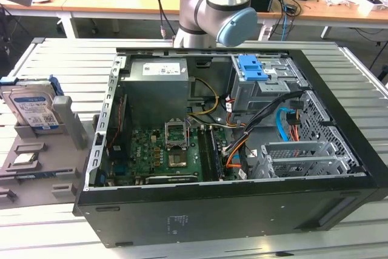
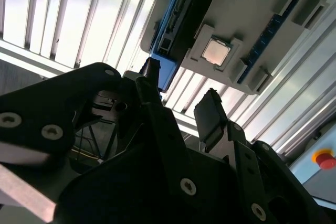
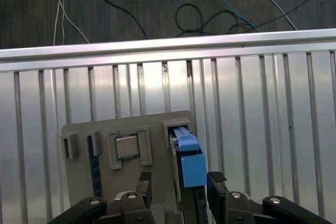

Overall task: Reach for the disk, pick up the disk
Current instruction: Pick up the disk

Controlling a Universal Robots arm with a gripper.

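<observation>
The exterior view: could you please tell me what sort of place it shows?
Probably a robotics lab or workshop: a robot arm behind an opened computer case on a slatted metal table, the disk upright in a grey fixture, and cable-strewn desks beyond.

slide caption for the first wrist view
Open gripper aligned with the disk standing in its grey holder.

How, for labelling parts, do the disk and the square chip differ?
The disk stands on edge; the chip lies flat. The disk is larger and rectangular; the chip small and square. The disk has blue rails; the chip none. Both sit in the grey holder.
</observation>
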